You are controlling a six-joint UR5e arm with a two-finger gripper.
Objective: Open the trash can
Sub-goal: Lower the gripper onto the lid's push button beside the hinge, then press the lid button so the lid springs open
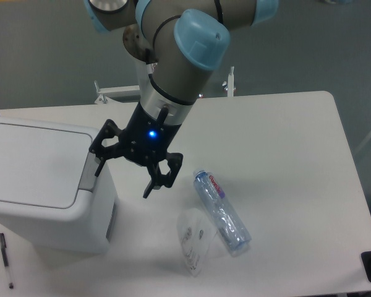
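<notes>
End effector: the black two-finger end effector point(125, 175) hangs from the arm with its fingers spread apart and nothing between them; a blue light glows on its body.
End effector position: one fingertip point(99, 167) sits just beside the grey tab; whether it touches cannot be told. The other fingertip points down over bare surface.
Trash can: the trash can point(46, 185) stands at the left edge of the white surface point(284, 154), a large white boxy bin with rounded corners. Its flat lid point(34, 162) lies closed.
Push tab: a grey rectangular push tab point(89, 172) runs along the rim on the side facing the arm.
Handling: the bin looks like stiff, smooth, light plastic, so it may slide if shoved sideways. The tab seems the place to act, pressed straight down, not gripped.
Other things: a clear plastic bottle point(221, 210) lies on its side to the right of the arm, touching a crumpled clear wrapper point(195, 241). A black pen point(5, 260) lies in front of the bin.
Room to move: open surface lies between bin and bottle. The bin is near the left surface edge.
</notes>
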